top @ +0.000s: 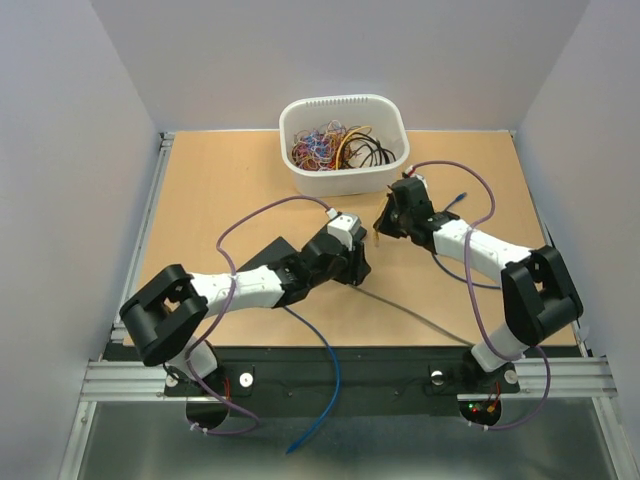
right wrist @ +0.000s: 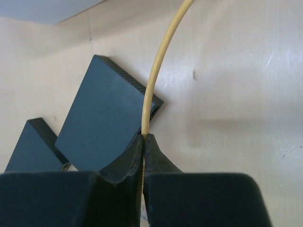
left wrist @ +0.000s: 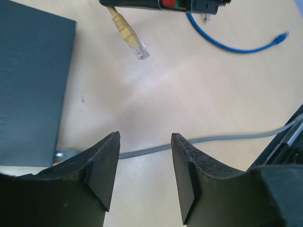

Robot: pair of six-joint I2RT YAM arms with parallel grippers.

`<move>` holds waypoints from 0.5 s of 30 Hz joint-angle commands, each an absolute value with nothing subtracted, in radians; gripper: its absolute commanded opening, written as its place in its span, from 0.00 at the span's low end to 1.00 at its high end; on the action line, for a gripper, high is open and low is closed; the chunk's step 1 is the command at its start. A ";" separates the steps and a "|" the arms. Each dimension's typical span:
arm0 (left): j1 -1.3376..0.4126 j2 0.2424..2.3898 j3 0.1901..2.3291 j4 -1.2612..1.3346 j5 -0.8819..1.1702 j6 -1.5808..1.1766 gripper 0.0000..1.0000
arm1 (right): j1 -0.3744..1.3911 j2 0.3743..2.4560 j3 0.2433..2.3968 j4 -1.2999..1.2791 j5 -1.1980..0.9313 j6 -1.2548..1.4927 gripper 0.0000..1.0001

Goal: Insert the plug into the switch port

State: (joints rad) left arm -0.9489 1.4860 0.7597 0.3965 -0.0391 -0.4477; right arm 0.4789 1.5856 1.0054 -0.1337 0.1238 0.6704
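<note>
The right gripper (right wrist: 143,142) pinches the yellow cable (right wrist: 156,71) above its plug (left wrist: 140,51), dangling mid-table right of the switch (right wrist: 106,125), while the left gripper (left wrist: 144,175) hovers half open and empty; gripped by its cord, the plug could swing and miss the port

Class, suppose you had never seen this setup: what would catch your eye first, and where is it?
The white plastic basket of tangled coloured cables at the far edge of the wooden table stands out. Next, the right gripper pinches a thin yellow cable near a flat dark grey switch box, while the left gripper hangs open over the tabletop.
</note>
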 commanded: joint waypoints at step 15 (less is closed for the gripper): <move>-0.982 1.583 0.833 0.598 -0.032 -0.457 0.60 | 0.483 1.448 0.881 -0.115 0.006 0.736 0.00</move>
State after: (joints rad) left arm -0.9756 1.5749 0.8021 0.5022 -0.0601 -0.4534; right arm 0.4793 1.4765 0.8902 -0.1410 0.0219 0.7197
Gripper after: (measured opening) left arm 0.593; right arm 0.034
